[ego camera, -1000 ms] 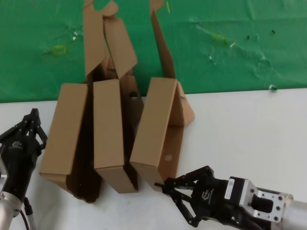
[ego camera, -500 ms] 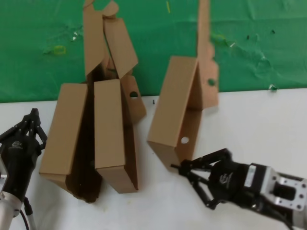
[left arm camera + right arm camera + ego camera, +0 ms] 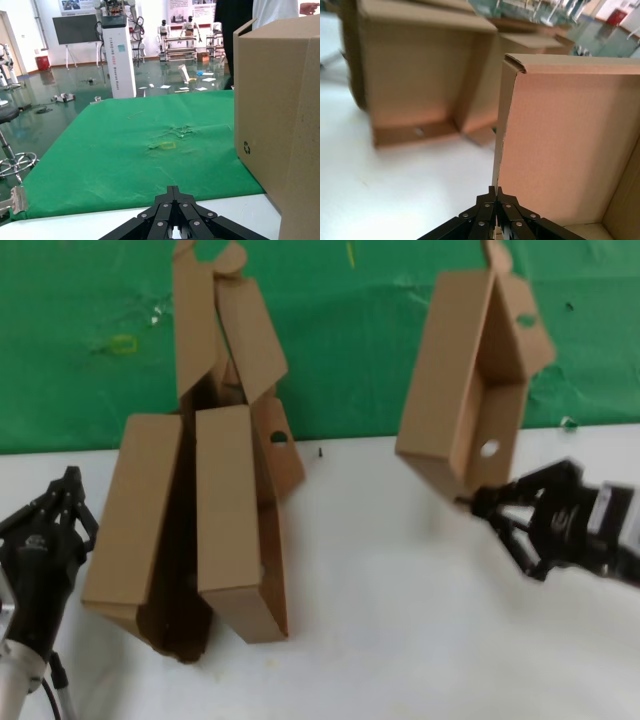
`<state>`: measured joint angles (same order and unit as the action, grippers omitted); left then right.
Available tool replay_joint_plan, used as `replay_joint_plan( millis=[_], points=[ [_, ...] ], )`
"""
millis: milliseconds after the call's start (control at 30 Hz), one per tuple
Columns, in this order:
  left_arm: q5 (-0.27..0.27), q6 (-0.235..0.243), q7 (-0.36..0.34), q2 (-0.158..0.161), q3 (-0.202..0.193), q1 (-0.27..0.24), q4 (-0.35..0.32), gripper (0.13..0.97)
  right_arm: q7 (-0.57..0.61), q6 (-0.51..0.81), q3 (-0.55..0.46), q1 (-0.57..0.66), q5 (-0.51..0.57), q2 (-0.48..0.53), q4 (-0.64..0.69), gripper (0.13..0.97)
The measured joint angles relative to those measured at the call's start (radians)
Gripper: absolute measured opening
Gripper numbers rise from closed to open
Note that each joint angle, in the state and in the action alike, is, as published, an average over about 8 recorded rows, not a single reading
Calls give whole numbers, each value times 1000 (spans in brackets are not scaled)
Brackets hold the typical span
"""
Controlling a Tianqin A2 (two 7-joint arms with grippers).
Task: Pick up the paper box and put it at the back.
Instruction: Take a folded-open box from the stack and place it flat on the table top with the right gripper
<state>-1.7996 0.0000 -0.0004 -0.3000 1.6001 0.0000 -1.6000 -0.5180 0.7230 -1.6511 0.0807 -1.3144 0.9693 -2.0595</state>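
I'm holding the paper box [image 3: 462, 378] by its near wall, right gripper [image 3: 478, 504] apparently pinched on it, long axis pointing up toward the back [image 3: 350, 330], over the cloth edge.

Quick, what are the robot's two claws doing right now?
Left gripper: shut, holding nothing, parked beside the other boxes.
Right gripper: shut on the paper box, holding it up by its wall edge.

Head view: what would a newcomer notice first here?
First, the paper box, lifted off the white table and tilted before the green cloth, with the right tool pinching its lower wall. Next, two more brown boxes standing on the table's left, beside the idle left tool.
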Motion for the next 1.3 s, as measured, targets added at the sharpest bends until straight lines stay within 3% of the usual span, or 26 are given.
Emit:
replay_joint_plan(
  millis=[133, 333, 600, 900, 1300],
  points=[
    [0, 0, 0, 0, 0, 0, 0, 143, -105, 112, -31, 122, 160, -2, 0, 149],
    [0, 0, 0, 0, 0, 0, 0, 143, -239, 314, -168, 340, 435, -48, 2, 149],
    [0, 0, 0, 0, 0, 0, 0, 143, -239, 541, -335, 564, 729, -245, 77, 149],
    [0, 0, 0, 0, 0, 0, 0, 143, -125, 630, -454, 732, 863, -453, 299, 148],
    [0, 0, 0, 0, 0, 0, 0, 143, -51, 577, -515, 834, 972, -637, 582, 148]
  ],
)
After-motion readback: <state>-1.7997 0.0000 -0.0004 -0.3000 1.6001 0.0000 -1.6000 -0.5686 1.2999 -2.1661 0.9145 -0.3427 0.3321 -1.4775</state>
